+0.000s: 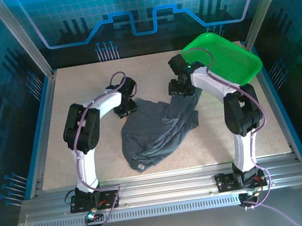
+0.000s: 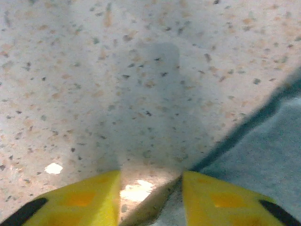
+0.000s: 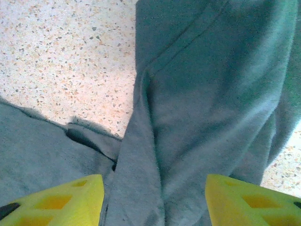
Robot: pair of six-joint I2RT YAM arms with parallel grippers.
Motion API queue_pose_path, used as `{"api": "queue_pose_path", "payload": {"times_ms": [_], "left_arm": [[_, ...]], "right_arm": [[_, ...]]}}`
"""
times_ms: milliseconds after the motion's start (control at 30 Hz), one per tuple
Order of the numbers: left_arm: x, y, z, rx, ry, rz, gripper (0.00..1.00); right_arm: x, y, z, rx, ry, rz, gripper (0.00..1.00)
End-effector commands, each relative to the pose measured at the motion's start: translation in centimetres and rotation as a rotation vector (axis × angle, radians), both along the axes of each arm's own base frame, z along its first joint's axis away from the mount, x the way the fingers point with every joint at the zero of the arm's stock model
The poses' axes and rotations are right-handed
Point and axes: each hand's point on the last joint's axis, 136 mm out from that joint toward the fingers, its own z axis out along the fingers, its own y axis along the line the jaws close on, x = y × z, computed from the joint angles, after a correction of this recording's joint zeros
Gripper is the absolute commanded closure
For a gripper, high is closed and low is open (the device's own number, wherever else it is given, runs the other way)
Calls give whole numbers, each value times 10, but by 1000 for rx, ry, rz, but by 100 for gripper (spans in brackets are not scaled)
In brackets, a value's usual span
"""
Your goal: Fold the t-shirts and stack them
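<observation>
**Op:** Where's the t-shirt (image 1: 153,129) rn?

**Spotter:** Mid-table (image 1: 70,102), top cam. It's one dk grey heap, crumpled, not folded. There's a small pale tag at its 7 o'clock corner, on the side twd the arm bases.

**Op:** L claw?

**Spotter:** Your left gripper (image 1: 125,108) sits at the heap's 10 o'clock edge, low over the tbl. On its wrist cam the yellow fingers (image 2: 89,202) have a narrow gap, w/ bare speckled top showing btwn them. Cloth comes in from abt 4 o'clock, right up against the R-hand finger. Can't tell if you're pinching that edge or are just part-closed on nothing.

**Op:** R claw?

**Spotter:** Your right gripper (image 1: 184,88) is at the shirt's 1 o'clock, over the bunched part. Its wrist cam shows the fingers (image 3: 61,197) wide apart, so it's released. A long fold ridge runs 12 to 6 btwn them, and nothing's squeezing it. Cloth fills most of that view, w/ bare tbl at 10 o'clock.

**Op:** Other stuff?

**Spotter:** The green tray (image 1: 228,60) is at the tbl's 2 o'clock, near the back-R corner. It's tilted and sits apart from the shirt. Your R forearm crosses in front of its near rim.
</observation>
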Motion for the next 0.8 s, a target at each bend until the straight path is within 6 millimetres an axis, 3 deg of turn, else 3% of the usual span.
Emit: {"api": "queue_pose_path", "payload": {"times_ms": [0,67,300,367,467,500,567,600,700,767], "left_arm": [[-15,-37,-37,-89,66,-59,91],[-14,-27,-33,-62,62,-48,100],[16,61,16,-95,-86,163,100],[25,75,28,-115,-114,176,100],[43,57,49,-226,-186,81,100],[45,46,55,-240,-204,22,93],[46,20,61,-232,-226,-122,57],[45,9,61,-206,-225,-189,49],[39,-15,45,-141,-191,-306,39],[39,-19,34,-91,-180,-330,37]], "right_arm": [[-7,-11,5,16,19,-17,41],[-6,-11,6,20,20,-21,41],[2,-10,8,20,18,-38,42],[5,-9,6,17,25,-44,43],[10,-8,5,13,36,-55,45],[11,-8,6,15,33,-57,45],[11,-9,7,13,31,-61,45],[12,-10,7,11,30,-62,44],[9,-8,13,25,29,-52,43],[5,-6,18,36,27,-39,41]]}}
